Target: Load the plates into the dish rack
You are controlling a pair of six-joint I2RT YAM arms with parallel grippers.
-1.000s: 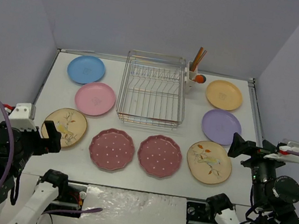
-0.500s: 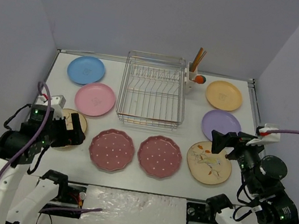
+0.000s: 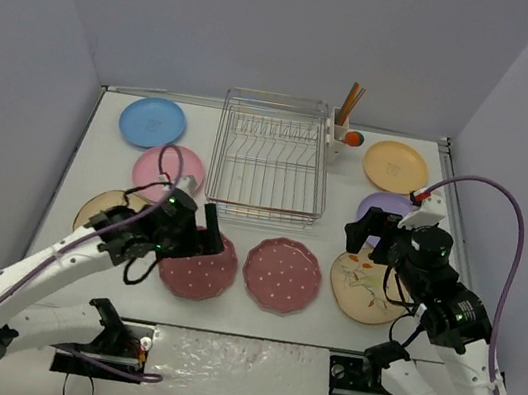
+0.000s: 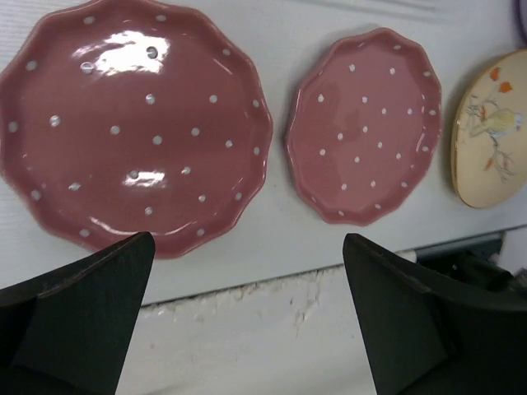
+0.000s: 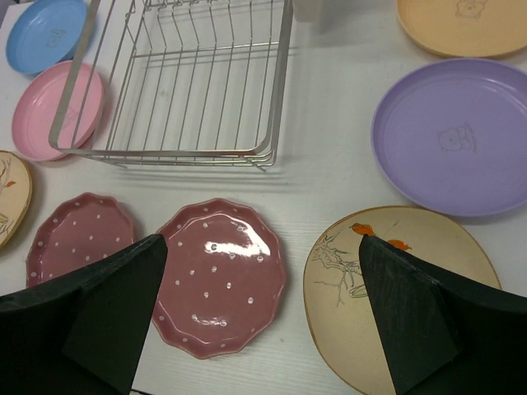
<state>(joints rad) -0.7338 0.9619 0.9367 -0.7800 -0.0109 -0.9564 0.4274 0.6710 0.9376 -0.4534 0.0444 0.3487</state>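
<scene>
Dish rack [image 3: 271, 158] stands at the back middle of the worktop [image 3: 337, 215], with the utensil cup [image 3: 338, 134] on its far right corner (contents too small to name). Eight plates show, all lying flat on the worktop outside the rack.

Left of the rack:
- Blue plate [image 3: 152, 122] is fully visible.
- Pink plate [image 3: 162, 172] is crossed by a cable.
- Left leaf plate [image 3: 99, 202] is mostly hidden under the left arm [image 3: 50, 263].

In front of the rack:
- Left dotted plate [image 3: 193, 272] has its far rim covered by the left fingers [image 4: 82, 313].
- Right dotted plate [image 3: 281, 275] is in plain sight.

Right of the rack:
- Orange-yellow plate [image 3: 397, 166] is unobstructed.
- Lavender plate [image 3: 383, 203] is largely hidden behind the right fingers [image 5: 107, 313].
- Right leaf plate [image 3: 360, 290] is partly covered by the right arm [image 3: 448, 309].

Left wrist view: the fingers are spread wide with nothing between them, over the near edge of the left dotted plate. Whether they touch it, I cannot tell. The right leaf plate is cut off at the frame's right edge.

Right wrist view: the fingers are also wide apart and hold nothing. They hang above the worktop, with the right dotted plate and the right leaf plate between them. Each finger masks part of a plate. The blue, lavender and orange-yellow plates run out of frame.
</scene>
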